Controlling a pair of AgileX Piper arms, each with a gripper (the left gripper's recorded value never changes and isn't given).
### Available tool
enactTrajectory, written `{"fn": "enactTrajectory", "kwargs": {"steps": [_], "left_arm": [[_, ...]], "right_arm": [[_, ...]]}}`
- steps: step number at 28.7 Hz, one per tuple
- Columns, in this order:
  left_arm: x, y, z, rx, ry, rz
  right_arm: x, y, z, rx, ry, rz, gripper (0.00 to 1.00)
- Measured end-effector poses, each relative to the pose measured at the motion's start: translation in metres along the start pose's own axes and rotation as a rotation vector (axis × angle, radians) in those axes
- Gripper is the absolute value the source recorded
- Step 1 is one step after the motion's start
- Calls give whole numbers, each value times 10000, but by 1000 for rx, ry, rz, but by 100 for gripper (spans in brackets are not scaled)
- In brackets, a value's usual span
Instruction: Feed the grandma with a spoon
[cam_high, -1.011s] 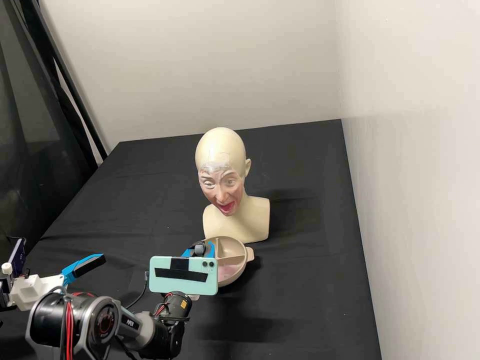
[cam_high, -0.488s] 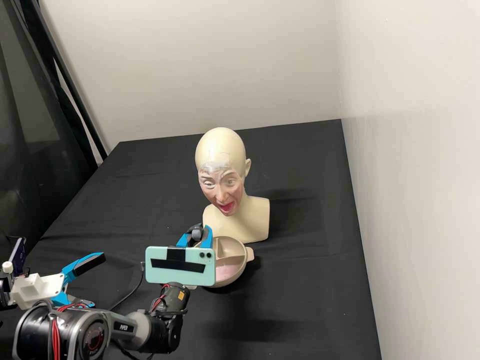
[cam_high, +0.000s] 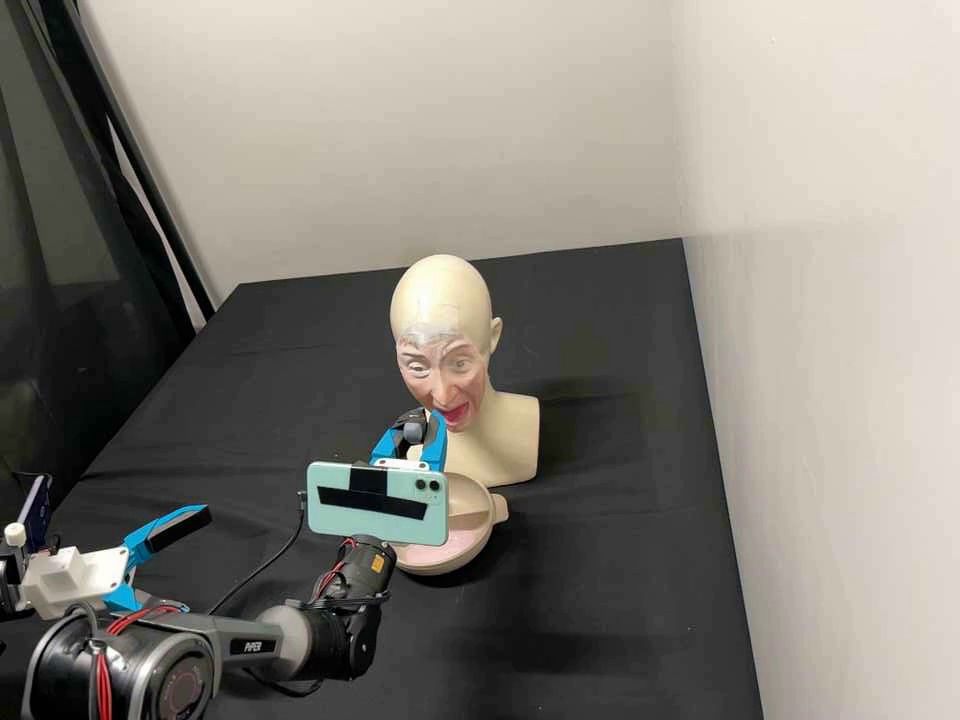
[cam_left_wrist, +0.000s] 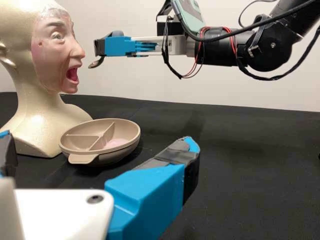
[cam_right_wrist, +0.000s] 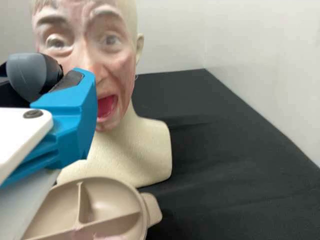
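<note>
The grandma is a cream mannequin head (cam_high: 445, 360) with an open red mouth, standing mid-bench. A beige divided bowl (cam_high: 478, 500) sits just in front of its bust. My right gripper (cam_high: 412, 440) is shut on a grey spoon (cam_left_wrist: 95, 62), held level just in front of the mouth, its tip close to the lips but apart from them. In the right wrist view the spoon handle (cam_right_wrist: 30, 75) sits between the blue fingers (cam_right_wrist: 70, 115), with the face (cam_right_wrist: 95, 50) close behind. My left gripper (cam_high: 150, 565) rests low at the bench's near left, open with nothing in it.
A mint-green phone (cam_high: 377, 503) is strapped on the right arm's wrist, above the bowl's near side. A white wall runs along the bench's right edge and back. Black cloth covers the bench (cam_high: 600, 420), with free room around the head.
My right gripper has lifted the spoon from over the bowl up and forward to the mannequin's mouth. The left gripper has stayed put.
</note>
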Motion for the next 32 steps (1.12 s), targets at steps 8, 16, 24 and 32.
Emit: {"fn": "enactTrajectory", "kwargs": {"steps": [8, 16, 24, 32], "left_arm": [[0, 0, 0, 0, 0, 0], [1, -4, 17, 2, -5, -1], [9, -16, 47, 5, -18, -6], [14, -34, 42, 5, -16, -14]], "right_arm": [[110, 13, 29, 12, -17, 18, 0], [221, 14, 93, -1, -53, 37, 0], [292, 1, 129, 3, -70, 36, 0], [301, -6, 123, 10, -74, 38, 0]]}}
